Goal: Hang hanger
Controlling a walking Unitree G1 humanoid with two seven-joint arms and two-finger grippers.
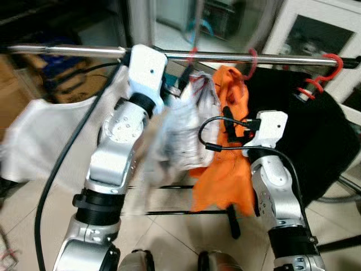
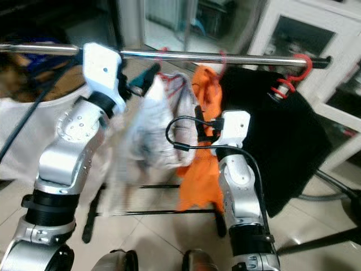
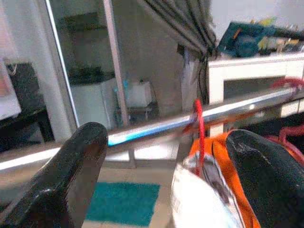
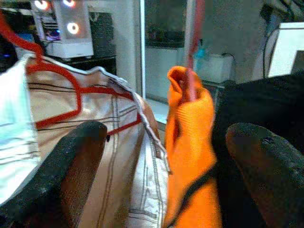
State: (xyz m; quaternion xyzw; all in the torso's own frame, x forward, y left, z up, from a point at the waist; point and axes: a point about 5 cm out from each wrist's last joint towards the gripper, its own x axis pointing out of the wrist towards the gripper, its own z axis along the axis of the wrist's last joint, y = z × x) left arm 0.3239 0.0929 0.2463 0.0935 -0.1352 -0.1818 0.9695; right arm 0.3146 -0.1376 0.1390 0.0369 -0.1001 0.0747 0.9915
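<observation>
**Grippers at the clothes rail**

The left gripper (image 3: 166, 175), fingers spread and empty, is raised just below the metal rail (image 1: 225, 56). A red hanger (image 3: 198, 128) carrying a white patterned garment (image 1: 189, 127) hooks over that rail, beside an orange garment (image 1: 228, 152) and a black garment (image 1: 299, 135). The right gripper (image 4: 164, 171), also spread and empty, faces the orange garment.

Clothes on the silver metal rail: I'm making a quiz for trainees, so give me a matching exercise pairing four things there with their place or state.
Things:
1. orange knit garment
2. black garment
3. pale printed shirt on a red hanger
4. left pincer

Places or states:
A. raised to the silver metal rail, fingers apart
B. furthest toward the robot's right
C. between the other two garments
D. nearest the left arm

Pairs: 1-C, 2-B, 3-D, 4-A
</observation>
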